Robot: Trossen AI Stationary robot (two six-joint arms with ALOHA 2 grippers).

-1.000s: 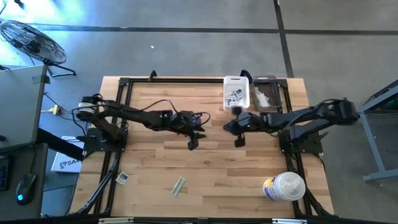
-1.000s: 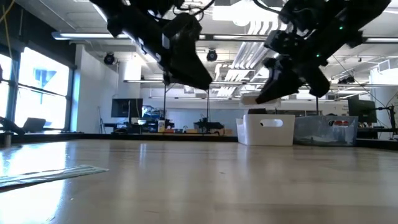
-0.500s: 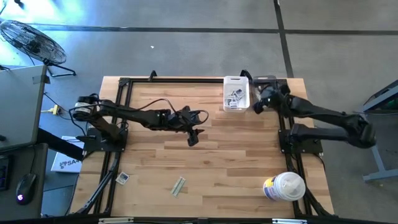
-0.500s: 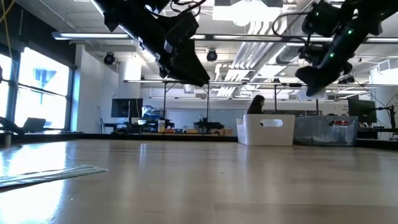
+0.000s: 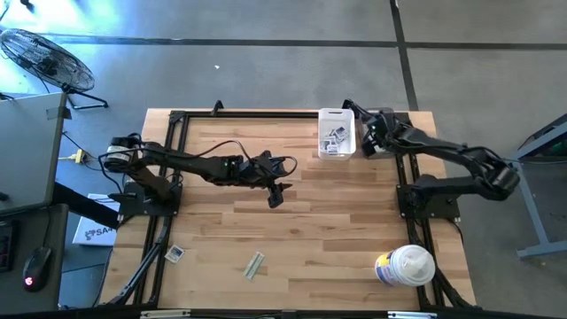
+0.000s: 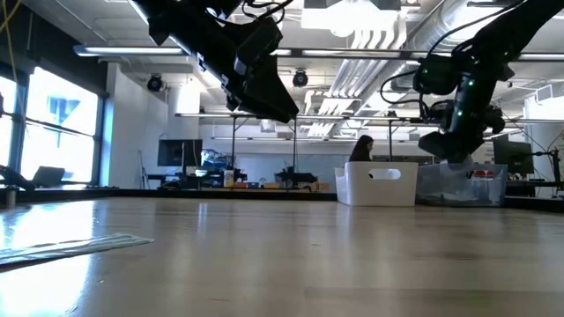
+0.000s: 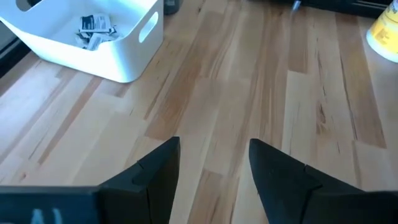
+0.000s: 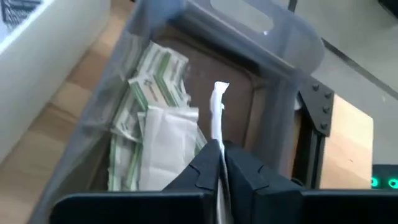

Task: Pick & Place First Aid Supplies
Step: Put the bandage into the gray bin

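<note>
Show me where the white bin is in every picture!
High view: the white bin sits at the table's far edge, right of the middle.
Low view: the white bin stands far back, right of centre.
Left wrist view: it fills the upper left corner.
Right wrist view: only its wall shows, at the left edge.
Shared landmark: the clear bin beside it.

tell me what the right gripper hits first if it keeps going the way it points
Probably the packets lying in the clear bin. The right gripper, shut on a thin white strip, points down into that bin from above; how far above is unclear.
</note>
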